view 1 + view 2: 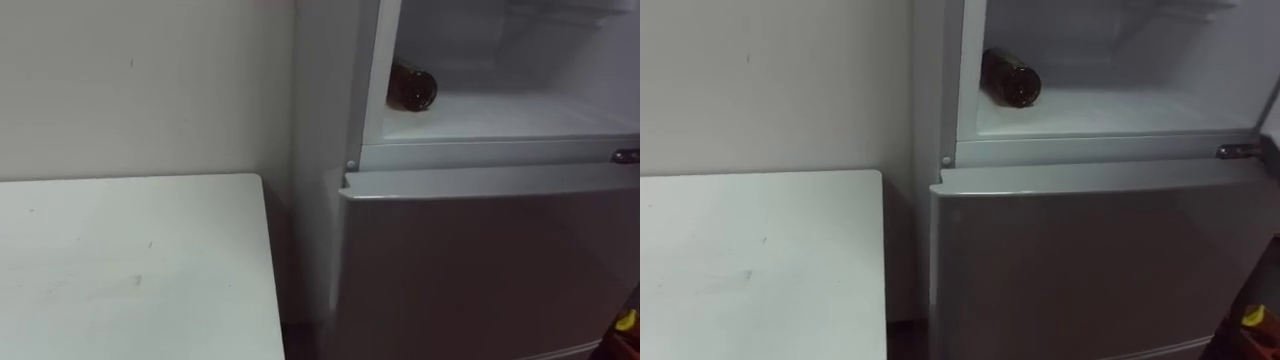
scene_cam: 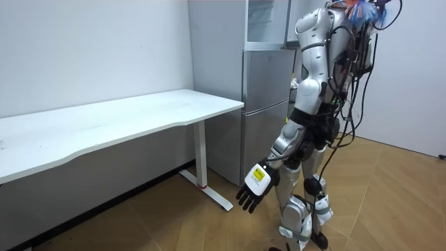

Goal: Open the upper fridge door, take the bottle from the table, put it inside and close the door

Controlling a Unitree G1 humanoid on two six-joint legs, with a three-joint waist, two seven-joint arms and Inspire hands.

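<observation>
A dark brown bottle [image 1: 412,87] lies on its side on the white floor of the upper fridge compartment [image 1: 500,115], at its left end, with its base towards me. The compartment stands open. Below it the grey lower fridge door [image 1: 480,270] is closed. I stand facing the fridge [image 2: 265,104]. My left hand [image 2: 254,187] hangs low beside my leg, fingers relaxed and holding nothing. A dark sliver with a yellow patch at the lower right edge is background beside the fridge.
A white table [image 1: 130,270] stands to the left of the fridge against the pale wall, with a narrow gap between them. The upper fridge door [image 2: 268,21] is swung open. A metal hinge [image 1: 626,156] sits at the compartment's right.
</observation>
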